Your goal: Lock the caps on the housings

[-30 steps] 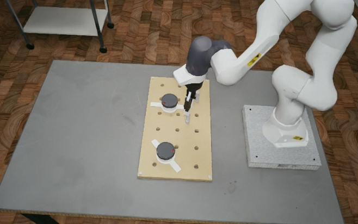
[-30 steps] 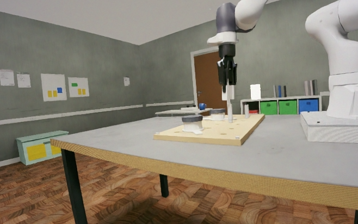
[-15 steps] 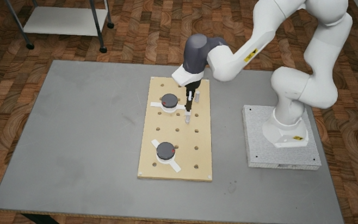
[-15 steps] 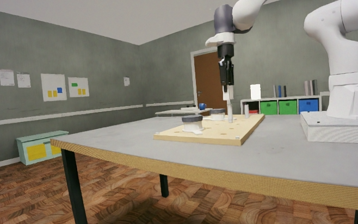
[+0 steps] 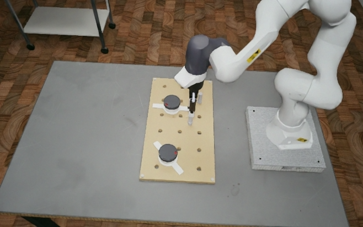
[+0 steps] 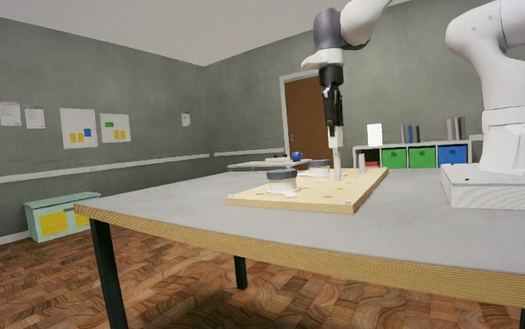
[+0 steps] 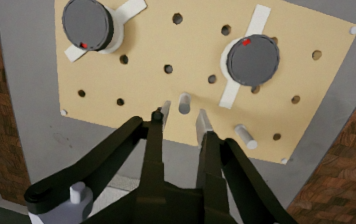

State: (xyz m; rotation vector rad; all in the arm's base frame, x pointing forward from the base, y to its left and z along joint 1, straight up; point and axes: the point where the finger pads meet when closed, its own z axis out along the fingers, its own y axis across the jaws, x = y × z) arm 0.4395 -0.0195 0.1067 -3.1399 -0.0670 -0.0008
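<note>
Two white housings with dark grey caps stand upright on the tan pegboard (image 5: pixel 179 131). The far housing (image 5: pixel 171 104) also shows in the side view (image 6: pixel 319 168) and in the wrist view (image 7: pixel 252 59). The near housing (image 5: pixel 167 154) also shows in the side view (image 6: pixel 282 180) and in the wrist view (image 7: pixel 88 22). Each cap carries a small red mark. My gripper (image 5: pixel 191 110) points straight down, to the right of the far housing. Its fingers stand narrowly apart, just above an upright grey peg (image 7: pixel 184 102), and hold nothing. In the side view the gripper (image 6: pixel 335 139) hangs over that peg (image 6: pixel 337 161).
A second upright peg (image 5: pixel 200 97) stands near the board's far right edge, close behind the gripper. The board has several open holes. The robot's base plate (image 5: pixel 285 140) sits to the right of the board. A wheeled shelf cart (image 5: pixel 66 20) stands on the floor beyond the table.
</note>
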